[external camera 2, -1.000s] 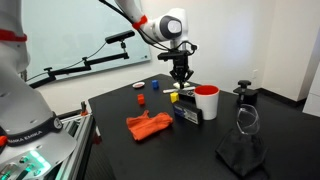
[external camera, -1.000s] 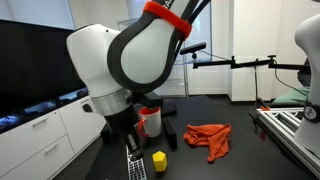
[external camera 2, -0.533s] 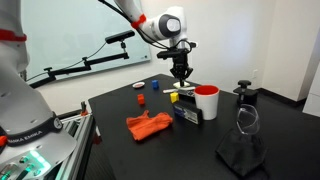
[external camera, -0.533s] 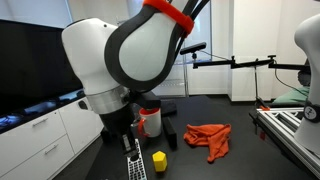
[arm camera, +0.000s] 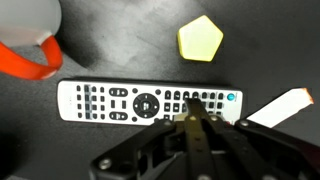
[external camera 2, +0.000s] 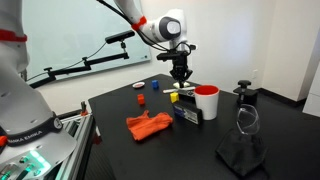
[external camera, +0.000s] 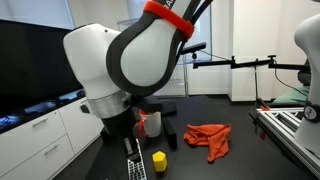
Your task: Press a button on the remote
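The end effector point(arm camera: 193, 120), fingers pressed together into one blunt tip, is pointing at the buttons of the remote point(arm camera: 120, 102), lying flat on the dark bench point(arm camera: 120, 40) beside the white mug point(arm camera: 40, 62); light, rigid and probably slippery, it is likely needing only a gentle downward poke, not a grasp.

Mug point(external camera 2: 207, 103), yellow block point(arm camera: 201, 38), orange cloth point(external camera: 208, 140)

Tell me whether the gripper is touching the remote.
Apart. An exterior view shows the gripper hanging clear above the remote, with open air between them.
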`<act>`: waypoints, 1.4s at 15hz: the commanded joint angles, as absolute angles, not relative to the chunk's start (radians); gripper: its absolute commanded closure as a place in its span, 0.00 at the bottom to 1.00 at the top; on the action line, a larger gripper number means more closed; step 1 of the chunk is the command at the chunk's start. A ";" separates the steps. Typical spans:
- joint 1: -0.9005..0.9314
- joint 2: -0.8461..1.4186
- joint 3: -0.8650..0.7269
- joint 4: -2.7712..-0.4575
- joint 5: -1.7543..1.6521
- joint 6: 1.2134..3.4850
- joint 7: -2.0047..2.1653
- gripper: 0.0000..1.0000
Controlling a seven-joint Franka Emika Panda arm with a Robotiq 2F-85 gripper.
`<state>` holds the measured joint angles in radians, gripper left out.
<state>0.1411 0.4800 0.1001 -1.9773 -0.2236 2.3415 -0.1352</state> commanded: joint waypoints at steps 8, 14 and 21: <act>0.145 0.518 0.095 -1.958 -0.222 2.336 -0.133 1.00; 0.143 0.534 0.097 -1.950 -0.219 2.341 -0.141 1.00; 0.136 0.519 0.105 -1.956 -0.211 2.330 -0.160 1.00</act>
